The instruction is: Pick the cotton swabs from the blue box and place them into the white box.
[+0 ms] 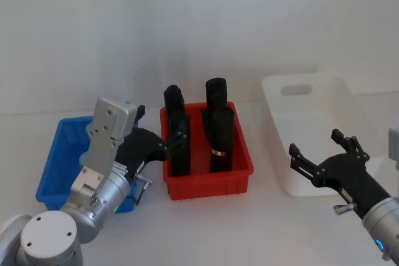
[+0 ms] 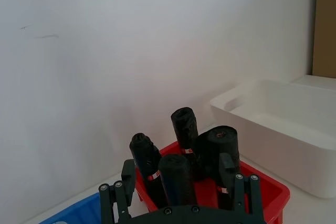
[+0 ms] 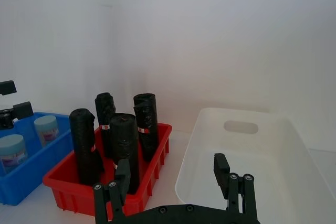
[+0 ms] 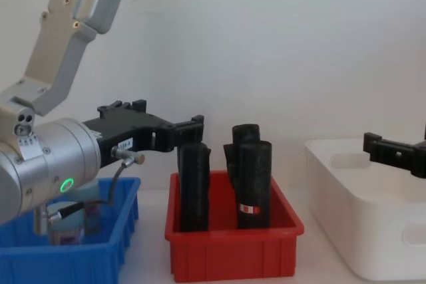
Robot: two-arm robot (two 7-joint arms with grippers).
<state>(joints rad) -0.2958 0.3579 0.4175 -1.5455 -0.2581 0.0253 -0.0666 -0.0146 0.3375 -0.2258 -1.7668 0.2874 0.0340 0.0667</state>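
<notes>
Two cotton swabs jars [image 3: 46,128] [image 3: 11,150] with pale blue lids stand in the blue box [image 1: 57,154] at the left. One jar [image 4: 66,229] shows dimly behind my left arm in the chest view. My left gripper [image 1: 162,126] hangs open and empty above the blue box's right end, beside the red bin; its fingers [image 2: 128,174] are spread apart. The white box [image 1: 324,110] sits at the right. My right gripper [image 1: 315,142] hovers open and empty over its near left corner, fingers [image 3: 220,166] wide.
A red bin [image 1: 209,179] with several tall black rolls [image 1: 218,123] stands between the blue box and the white box, close to my left gripper's fingertips. A plain white wall lies behind the table.
</notes>
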